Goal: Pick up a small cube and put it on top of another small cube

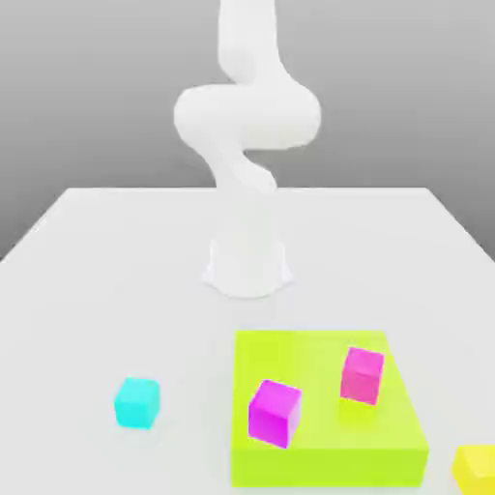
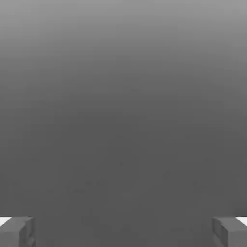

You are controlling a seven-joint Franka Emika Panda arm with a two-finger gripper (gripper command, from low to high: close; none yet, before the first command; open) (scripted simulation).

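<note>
While the white arm (image 1: 247, 145) rises from its round base at the middle of the bench (image 1: 97, 261), the exterior view lays out the blocks in the foreground. The small cyan cube (image 1: 136, 402) sits alone on the bare bench, toward the exterior view's left, well apart from everything else. Over to its right lies a flat lime-green slab (image 1: 324, 454), and two magenta cubes stand on top of it: one (image 1: 274, 413) near the slab's front left, tilted a little to the camera, the other (image 1: 363, 374) farther back and to the right. A yellow cube (image 1: 477, 466) sits on the bench just off the slab's front right corner, cut by the picture's edge.

Now to the hand view: the end effector (image 2: 123, 231) is spread wide, its two grey fingertips (image 2: 17, 231) parked at opposite corners of the picture with nothing between them. Behind them there is plain grey background, lighter on one side and darker toward the fingers.
</note>
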